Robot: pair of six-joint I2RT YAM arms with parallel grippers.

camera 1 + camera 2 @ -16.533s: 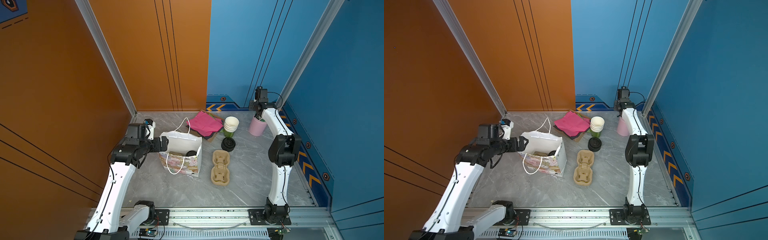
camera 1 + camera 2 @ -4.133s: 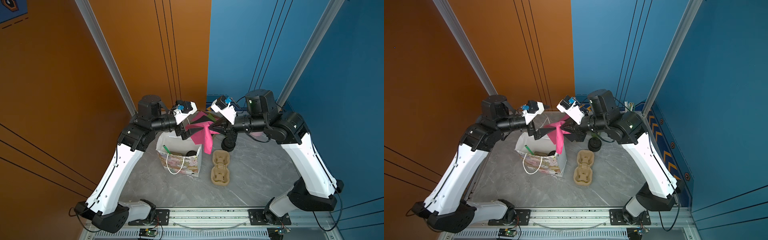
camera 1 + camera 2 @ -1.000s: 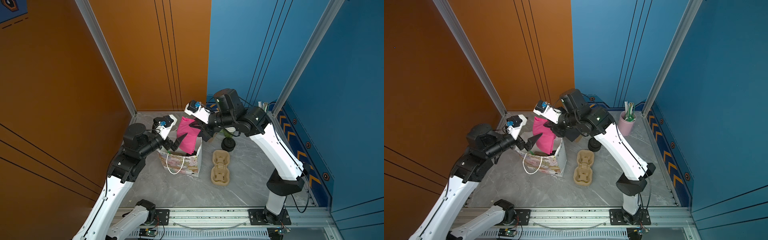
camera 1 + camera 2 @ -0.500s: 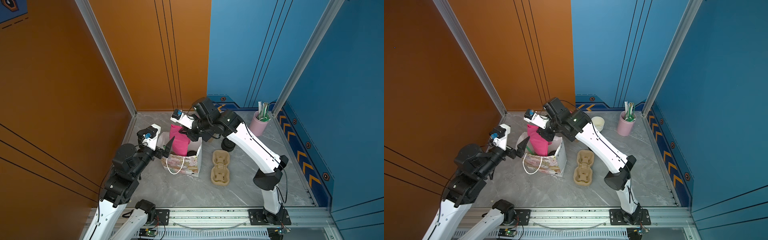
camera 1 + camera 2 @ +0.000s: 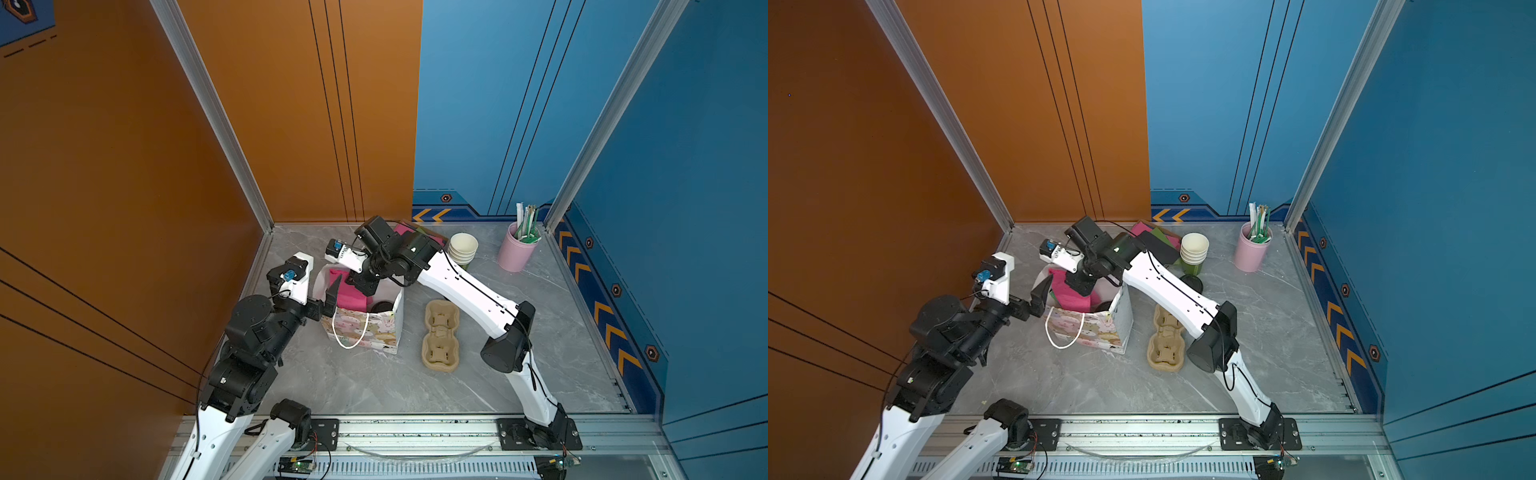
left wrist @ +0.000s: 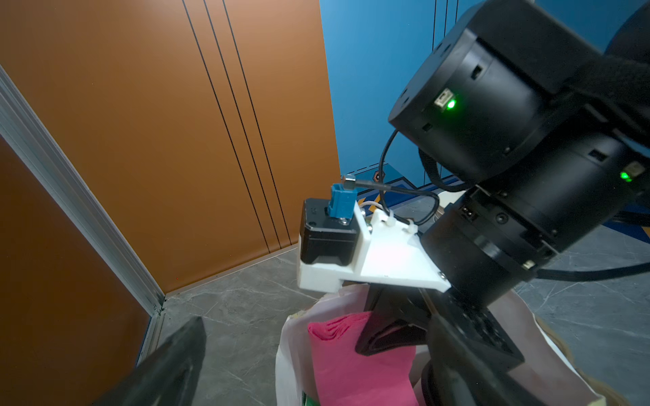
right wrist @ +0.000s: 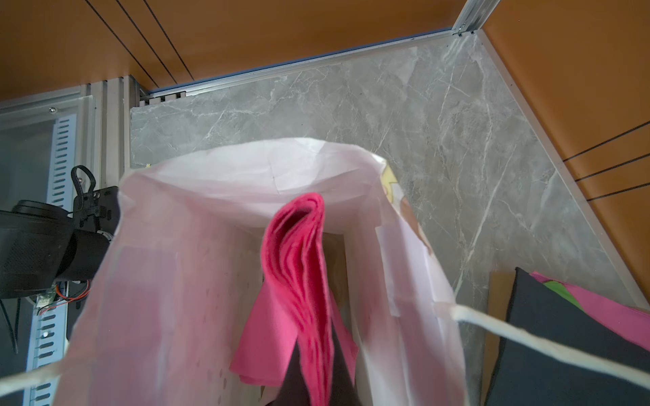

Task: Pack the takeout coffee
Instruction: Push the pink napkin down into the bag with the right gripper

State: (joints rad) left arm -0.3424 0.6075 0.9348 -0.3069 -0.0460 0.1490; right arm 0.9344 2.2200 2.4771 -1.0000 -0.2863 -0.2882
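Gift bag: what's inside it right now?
A folded pink napkin, pinched by the shut right gripper, stands in the gift bag. Beside it a black lid shows, probably the takeout coffee's; its cup and the bag's bottom are hidden by the walls.

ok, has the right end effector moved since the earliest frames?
Yes. The right end effector has swung left from the pink cup at the back right to the mouth of the gift bag, shut on the pink napkin.

No legible words or numbers anywhere. Only signs: orange chevron arrows and small hexagon emblems on dark-blue wall skirting.
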